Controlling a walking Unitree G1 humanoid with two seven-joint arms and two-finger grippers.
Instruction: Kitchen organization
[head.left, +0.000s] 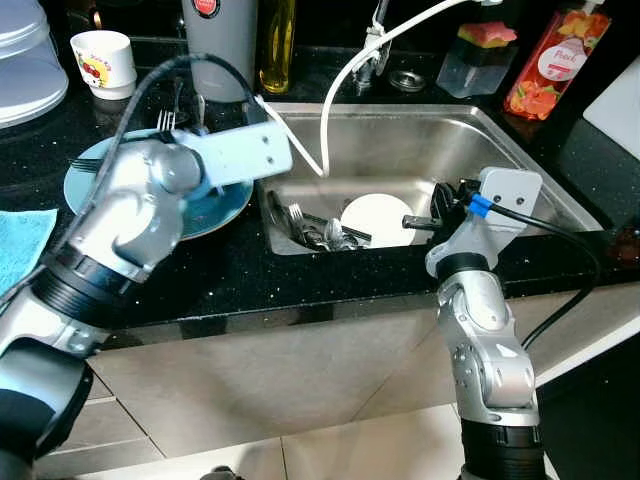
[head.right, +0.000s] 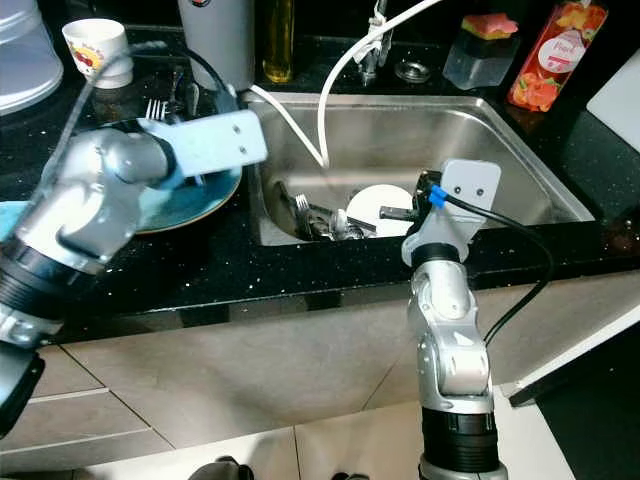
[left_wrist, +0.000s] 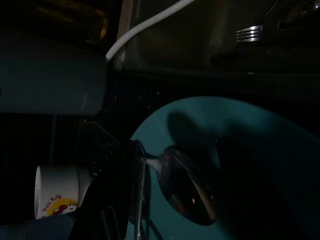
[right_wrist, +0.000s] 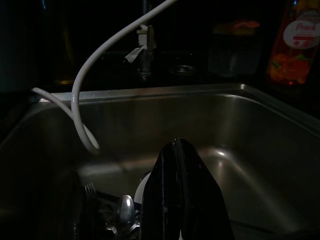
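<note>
Left tool (left_wrist: 132, 192) is open around a spoon (left_wrist: 187, 187) over the teal plate (left_wrist: 280, 150) (wrist view); right tool (right_wrist: 182, 200), closed and empty, at the sink's (head.left: 400, 140) front edge.

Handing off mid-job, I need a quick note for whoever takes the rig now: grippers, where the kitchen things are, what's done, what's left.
Left gripper: over the teal plate on the counter, open around the spoon, whose bowl lies over the plate.
Right gripper: shut, empty, at the sink's front edge, pointing in.
In the sink: white plate, fork and other cutlery.
A fork rests at the teal plate's far edge.
Done: a spoon brought to the plate.
Left: clear the remaining cutlery and white plate.
</note>
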